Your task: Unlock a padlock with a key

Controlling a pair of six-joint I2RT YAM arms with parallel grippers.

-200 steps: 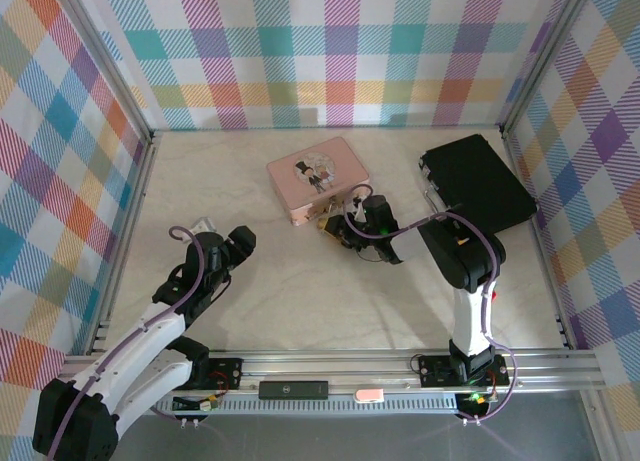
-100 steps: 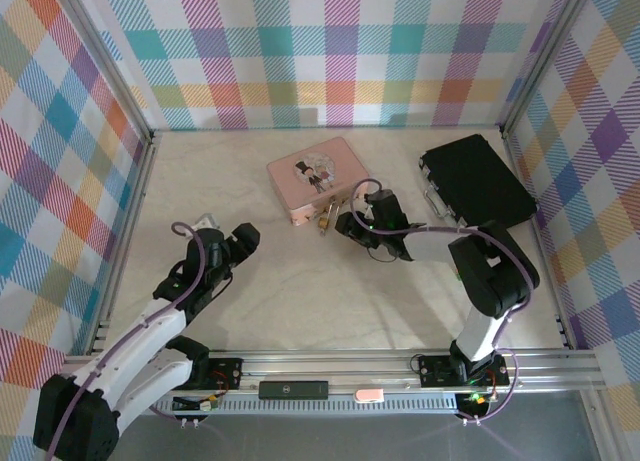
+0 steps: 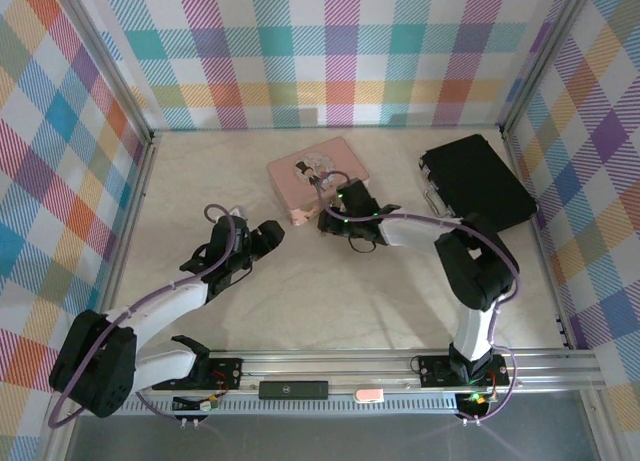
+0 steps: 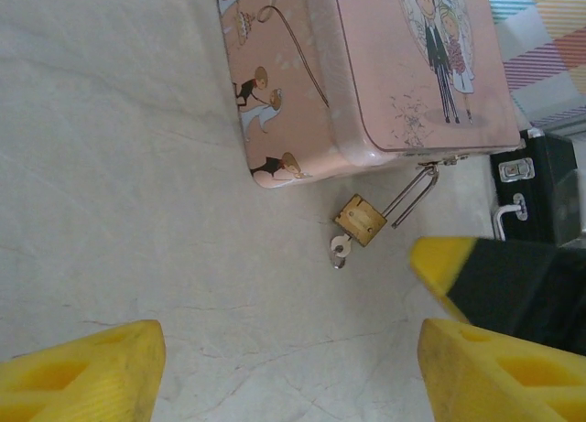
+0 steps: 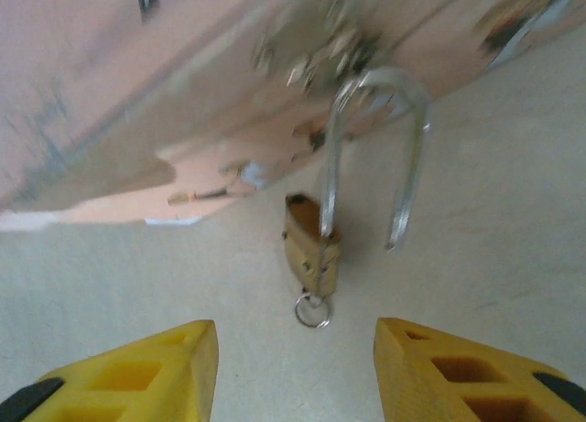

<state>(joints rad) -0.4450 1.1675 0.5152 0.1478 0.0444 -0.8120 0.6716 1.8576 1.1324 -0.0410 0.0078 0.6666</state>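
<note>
My left fingers [image 3: 268, 233] and right fingers [image 3: 332, 219] are spread, gripping nothing. The padlock [image 5: 311, 248] hangs at the shut tin's [image 4: 412, 74] near side, one shackle leg free, seemingly hooked in the clasp, with the key [image 4: 339, 250] in its base.
</note>
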